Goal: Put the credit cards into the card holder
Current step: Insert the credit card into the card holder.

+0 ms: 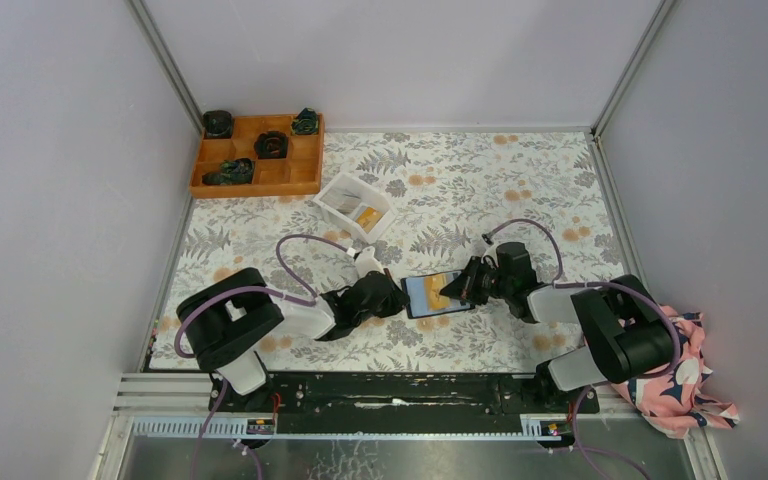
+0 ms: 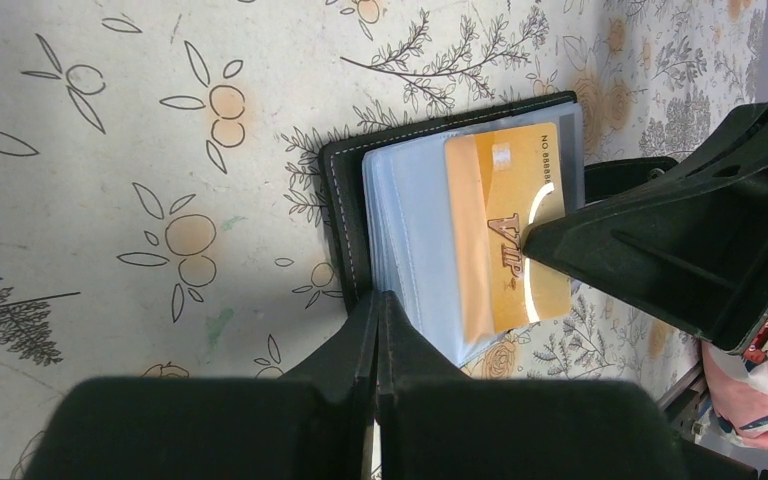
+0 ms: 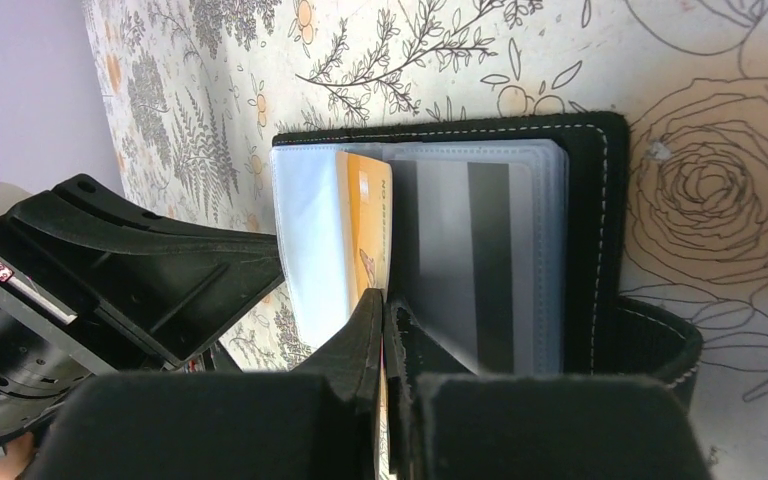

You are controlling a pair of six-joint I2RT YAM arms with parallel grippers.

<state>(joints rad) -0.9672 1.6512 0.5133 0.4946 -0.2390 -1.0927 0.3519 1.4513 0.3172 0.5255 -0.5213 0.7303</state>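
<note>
Closed tight, the left pincer (image 2: 376,300) rests its tips against the black edge of the open card holder (image 2: 345,200). From the holder's opposite side, the right pincer (image 3: 384,305) grips an orange credit card (image 3: 362,215) lying over its clear sleeves. Beneath the holder is the floral surface (image 2: 110,220).

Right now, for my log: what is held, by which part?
Right fingers pinch the orange card by its edge; left fingers pinch the card holder by its edge.

I get soft, even overhead light across the bench (image 1: 520,190); shadows are faint. In the wrist views the left pincer (image 2: 376,305) and right pincer (image 3: 382,305) loom dark and blurred up close.
</note>
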